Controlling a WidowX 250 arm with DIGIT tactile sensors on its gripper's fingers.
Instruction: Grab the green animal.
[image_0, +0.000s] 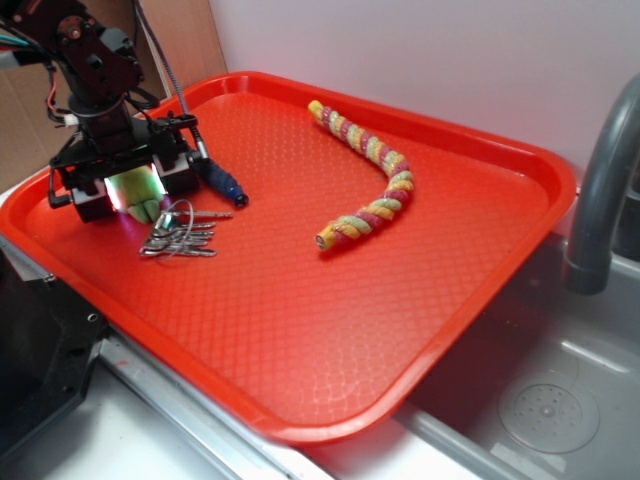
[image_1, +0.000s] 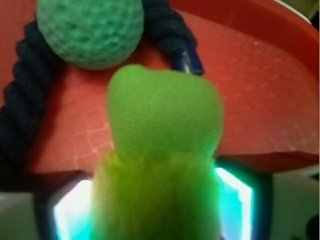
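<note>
The green animal (image_1: 165, 125), a fuzzy lime plush with a smooth rounded end, fills the middle of the wrist view between my glowing finger pads (image_1: 232, 200). My gripper (image_1: 157, 210) is shut on it. From the exterior view, the gripper (image_0: 133, 192) stands at the tray's left side with the green animal (image_0: 143, 207) poking out below its fingers, just over the red tray (image_0: 300, 300).
A teal knitted ball (image_1: 90, 30) and a dark blue rope (image_1: 25, 95) lie just beyond the plush. A bunch of metal keys (image_0: 180, 235) lies right of the gripper. A yellow-pink-green twisted rope (image_0: 370, 180) lies mid-tray. A grey faucet (image_0: 600, 190) and sink are at right.
</note>
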